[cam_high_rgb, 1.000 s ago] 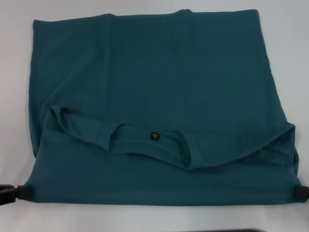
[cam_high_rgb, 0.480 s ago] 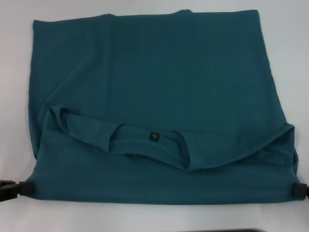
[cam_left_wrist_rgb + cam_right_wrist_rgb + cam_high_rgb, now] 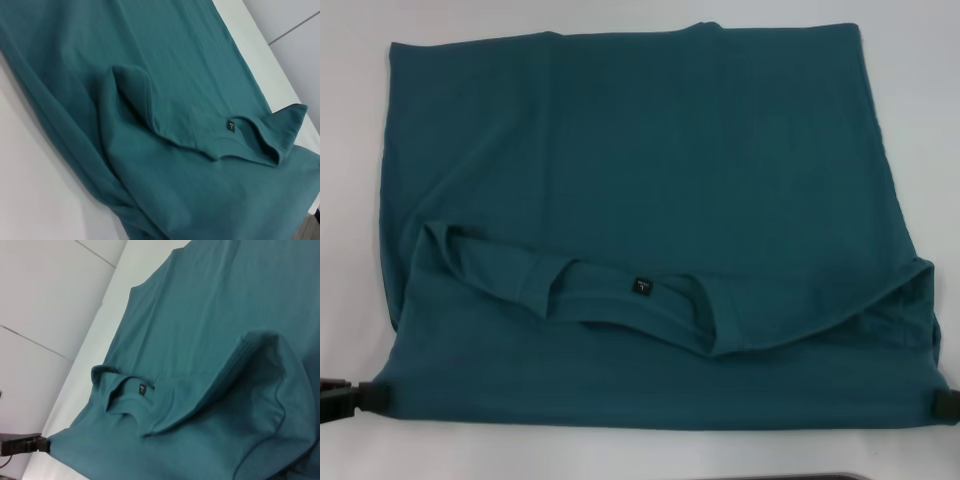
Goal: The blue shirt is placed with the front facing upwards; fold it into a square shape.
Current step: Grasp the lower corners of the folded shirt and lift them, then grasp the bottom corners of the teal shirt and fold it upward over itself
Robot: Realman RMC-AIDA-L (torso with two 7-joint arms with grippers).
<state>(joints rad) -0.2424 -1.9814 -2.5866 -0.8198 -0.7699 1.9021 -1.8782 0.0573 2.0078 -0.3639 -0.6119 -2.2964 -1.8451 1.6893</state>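
Observation:
The blue shirt (image 3: 640, 150) lies spread on the white table (image 3: 345, 200), showing plain teal fabric. Its collar end is folded over toward me, so the neckline and small black label (image 3: 640, 285) lie on top. My left gripper (image 3: 370, 397) sits at the near left corner of the fold, its dark tip touching the cloth. My right gripper (image 3: 944, 405) is at the near right corner, half out of view. Both look shut on the cloth. The left wrist view shows the shirt (image 3: 175, 75) and label (image 3: 230, 125). The right wrist view shows the label (image 3: 142, 389) and the left gripper (image 3: 27, 445).
White table surface borders the shirt on the left, right and near side. A dark edge (image 3: 790, 477) shows at the very front of the head view. Pale panels (image 3: 45, 295) show beyond the table's left and right sides.
Both grippers and the shirt's near edge rose slightly half a second ago, then came back toward me. The near fold now lies a little closer to the front edge.

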